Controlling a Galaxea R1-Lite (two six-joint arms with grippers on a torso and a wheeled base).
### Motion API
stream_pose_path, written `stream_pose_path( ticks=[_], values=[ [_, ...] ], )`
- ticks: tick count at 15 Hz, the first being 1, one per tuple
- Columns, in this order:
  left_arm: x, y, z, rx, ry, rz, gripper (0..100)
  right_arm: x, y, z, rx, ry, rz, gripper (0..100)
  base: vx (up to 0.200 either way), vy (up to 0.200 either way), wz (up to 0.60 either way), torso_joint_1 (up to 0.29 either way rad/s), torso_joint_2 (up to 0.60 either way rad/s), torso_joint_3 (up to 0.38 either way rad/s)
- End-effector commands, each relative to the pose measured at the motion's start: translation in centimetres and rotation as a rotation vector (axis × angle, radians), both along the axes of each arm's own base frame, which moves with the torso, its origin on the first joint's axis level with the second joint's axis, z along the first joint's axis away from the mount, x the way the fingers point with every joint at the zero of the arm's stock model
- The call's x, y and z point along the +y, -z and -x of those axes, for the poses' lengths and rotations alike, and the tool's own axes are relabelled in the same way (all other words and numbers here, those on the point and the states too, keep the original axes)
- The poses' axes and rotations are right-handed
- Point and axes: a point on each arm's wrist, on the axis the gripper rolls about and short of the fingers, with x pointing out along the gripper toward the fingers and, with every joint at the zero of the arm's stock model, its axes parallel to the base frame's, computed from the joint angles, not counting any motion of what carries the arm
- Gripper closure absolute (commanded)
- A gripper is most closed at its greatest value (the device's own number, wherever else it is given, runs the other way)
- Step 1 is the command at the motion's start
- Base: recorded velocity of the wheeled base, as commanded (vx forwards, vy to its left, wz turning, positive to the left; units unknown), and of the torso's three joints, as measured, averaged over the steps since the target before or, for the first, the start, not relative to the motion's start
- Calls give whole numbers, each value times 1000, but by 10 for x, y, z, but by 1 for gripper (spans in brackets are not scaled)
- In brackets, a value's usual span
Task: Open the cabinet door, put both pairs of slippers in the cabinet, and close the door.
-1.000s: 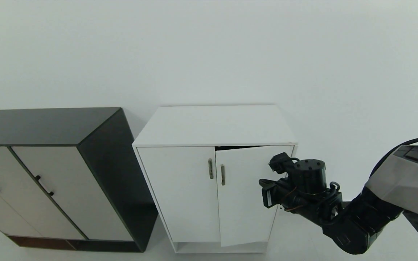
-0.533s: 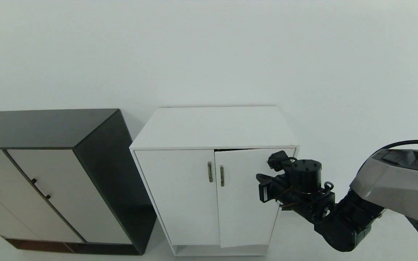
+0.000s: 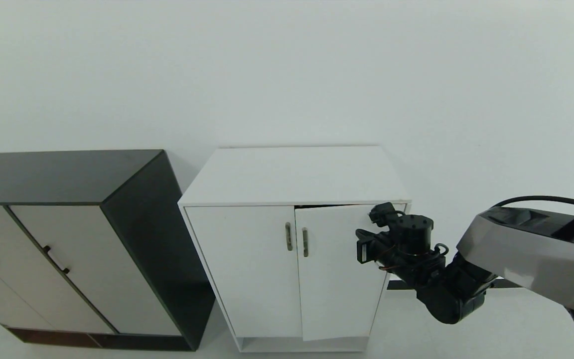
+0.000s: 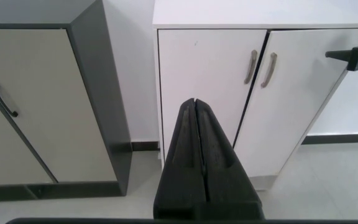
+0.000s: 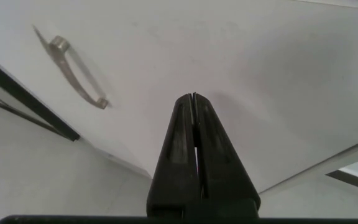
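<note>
Head view: the right claw (image 3: 366, 245) is up against the upper part of the white cabinet (image 3: 292, 174)'s right door (image 3: 337, 289). The door stands tall and slightly ajar. Its upright handle (image 3: 305, 242) is to the claw's left, on the door's free edge.

Left wrist view: the left claw (image 4: 195, 103) has its fingers pressed together. It points at the cabinet (image 4: 260, 12) well ahead of it, with a dark cabinet (image 4: 92, 93) beside that.

Right wrist view: the right claw (image 5: 194, 98) is closed on nothing, its tip close to the door face (image 5: 272, 68). Whether they touch I cannot tell. The handle (image 5: 79, 71) lies off to one side.
</note>
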Motion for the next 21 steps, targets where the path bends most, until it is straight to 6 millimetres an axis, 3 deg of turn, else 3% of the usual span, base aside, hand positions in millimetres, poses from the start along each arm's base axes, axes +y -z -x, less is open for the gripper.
stream_pose_path(
  ticks=[1, 21],
  values=[
    [0, 0, 0, 0, 0, 0, 100, -1, 11, -8, 7, 12, 3, 100, 0, 0, 0, 0, 0, 0],
    [0, 0, 0, 2, 0, 0, 100, -4, 21, -36, -42, 49, -23, 100, 0, 0, 0, 0, 0, 0]
  ],
)
